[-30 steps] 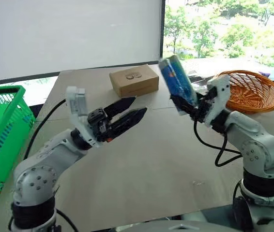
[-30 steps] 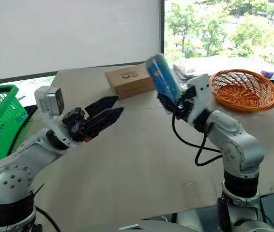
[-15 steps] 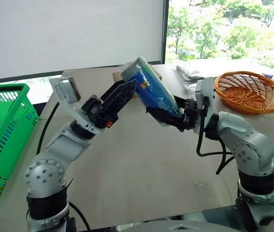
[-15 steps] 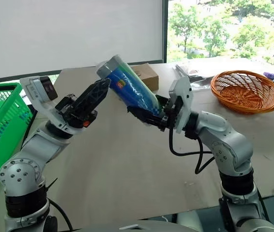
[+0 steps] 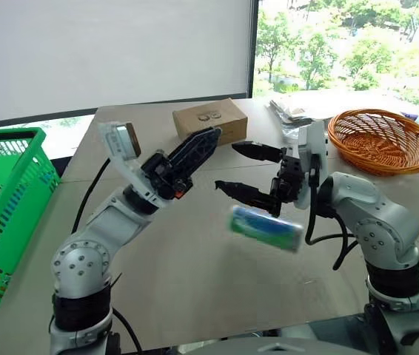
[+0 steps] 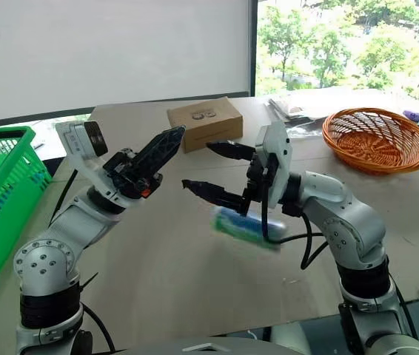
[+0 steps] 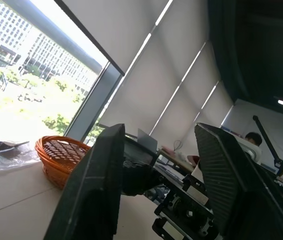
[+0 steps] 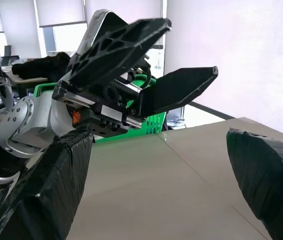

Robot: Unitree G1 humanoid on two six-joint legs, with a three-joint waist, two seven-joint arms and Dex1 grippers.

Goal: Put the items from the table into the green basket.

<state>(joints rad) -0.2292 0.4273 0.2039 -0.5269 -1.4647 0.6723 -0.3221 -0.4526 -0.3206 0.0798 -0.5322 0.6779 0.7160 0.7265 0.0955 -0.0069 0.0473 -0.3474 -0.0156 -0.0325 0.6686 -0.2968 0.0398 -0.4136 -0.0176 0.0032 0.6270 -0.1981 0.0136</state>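
The green-and-blue cylinder (image 5: 265, 228) with a white end is blurred, lying sideways just below my right gripper and low over the table (image 5: 195, 296); neither gripper touches it, and I cannot tell whether it rests on the tabletop. My right gripper (image 5: 225, 166) is wide open and empty, its fingers pointing left. My left gripper (image 5: 211, 134) points up and to the right towards it; its fingers (image 8: 126, 40) stand a little apart with nothing between them. The green basket (image 5: 2, 192) stands at the far left edge.
A brown cardboard box (image 5: 209, 120) sits at the back of the table behind the grippers. An orange wicker basket (image 5: 382, 140) stands at the back right, with clear plastic packets (image 5: 291, 111) beside it. A window lies beyond.
The cylinder has left my right gripper, whose jaws have opened wide, and has dropped below it. My left gripper's fingers have narrowed without holding it.
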